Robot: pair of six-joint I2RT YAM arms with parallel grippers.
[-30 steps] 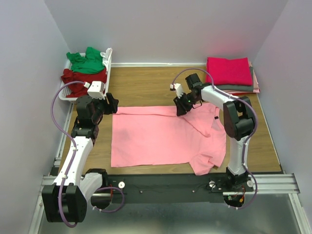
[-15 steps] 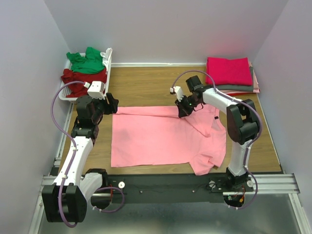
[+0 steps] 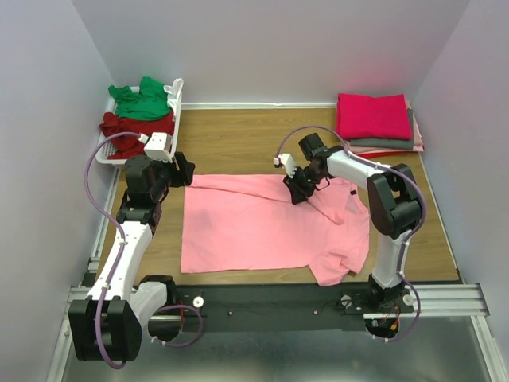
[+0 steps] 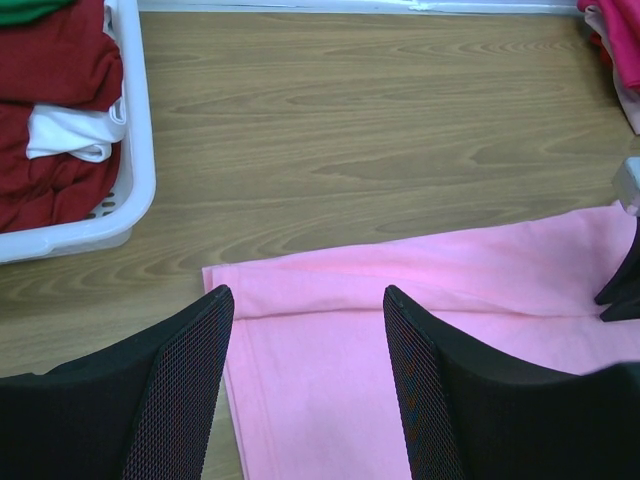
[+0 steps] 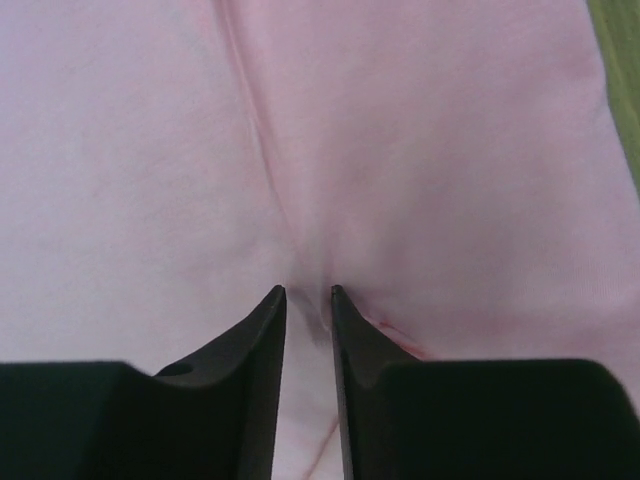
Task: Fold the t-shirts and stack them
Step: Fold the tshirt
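Pink t-shirt puckers between the right fingers, seen only close-up.

The left claw is hanging with its black fingers wide apart over a corner of the pink t-shirt, which is lying flat on the wooden table. At upper left the white basket is holding a dark red t-shirt and a scrap of white cloth. A magenta t-shirt is peeking in at the top right, and a dark part of the right claw is showing at the right edge.
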